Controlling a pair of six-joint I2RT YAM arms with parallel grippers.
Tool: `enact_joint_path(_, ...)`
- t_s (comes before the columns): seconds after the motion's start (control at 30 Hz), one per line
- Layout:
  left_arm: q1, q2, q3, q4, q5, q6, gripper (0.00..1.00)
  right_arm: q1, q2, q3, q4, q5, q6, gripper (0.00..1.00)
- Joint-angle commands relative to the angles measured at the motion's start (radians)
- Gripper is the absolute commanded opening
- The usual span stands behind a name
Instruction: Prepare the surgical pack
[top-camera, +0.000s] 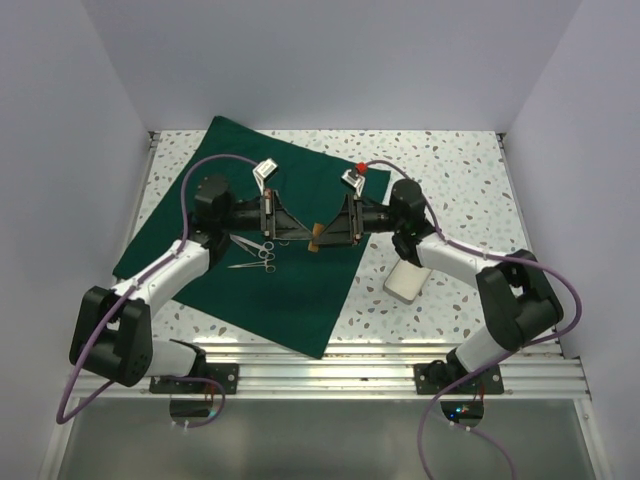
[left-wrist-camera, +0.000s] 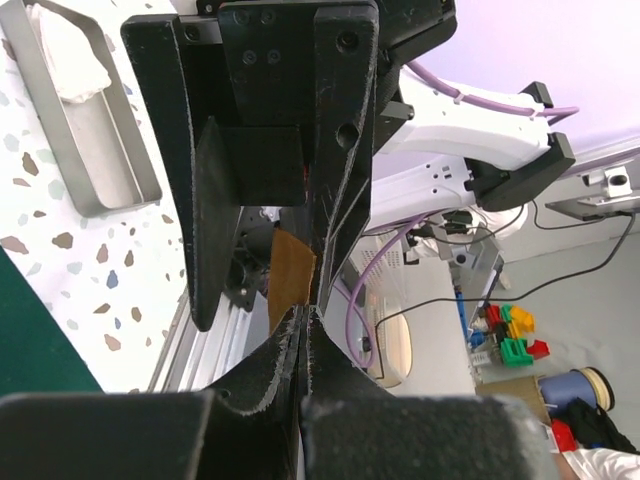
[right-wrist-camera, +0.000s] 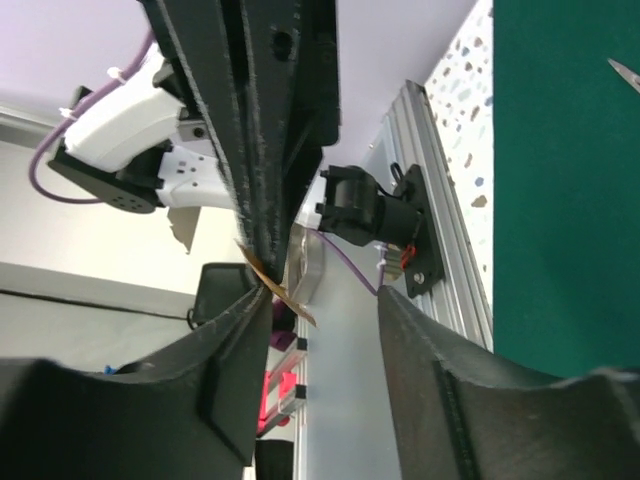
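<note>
The tabletop (top-camera: 460, 170), white with coloured speckles, carries a dark green drape (top-camera: 300, 290) spread flat and askew over its left and middle. One corner of the drape reaches the near edge. Just right of the drape, a small steel tray (top-camera: 405, 285) sits on the bare surface.

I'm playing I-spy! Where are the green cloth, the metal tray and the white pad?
Green cloth (top-camera: 290, 300): top view, bare front part.
Metal tray (left-wrist-camera: 98, 150): left wrist view, bare floor.
White pad (left-wrist-camera: 70, 58): left wrist view, its middle.

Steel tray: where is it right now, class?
In the top view the tray sits right of the drape, partly under the right arm.
</note>
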Motion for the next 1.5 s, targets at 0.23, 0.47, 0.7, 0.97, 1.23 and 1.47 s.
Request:
enact_joint_path(0.23,-0.009,-0.028,-0.019,0.009,0.035,0.014,0.0,0.0,-0.028,-0.041,0.376,0.007,0.232,0.36)
enact_joint_path(0.47,-0.008,-0.008,0.027,-0.105,0.019,0.105,0.1,0.001,-0.039,-0.037,0.269,0.007,0.177,0.0)
enact_joint_path(0.7,0.057,0.061,0.225,-0.593,-0.115,0.49,0.59,-0.012,-0.178,0.074,-0.713,0.201,-0.447,0.0)
enact_joint_path(0.97,0.201,0.267,0.437,-1.12,-0.752,0.845,0.59,-0.31,-0.319,-0.058,-1.201,0.5,-0.685,0.0)
enact_joint_path(1.23,0.238,0.428,0.543,-1.15,-1.134,0.816,0.62,-0.483,-0.208,-0.211,-1.212,0.52,-0.759,0.0)
enact_joint_path(1.47,0.238,0.508,0.63,-1.135,-1.196,0.791,0.63,-0.493,-0.094,-0.182,-1.153,0.563,-0.764,0.0)
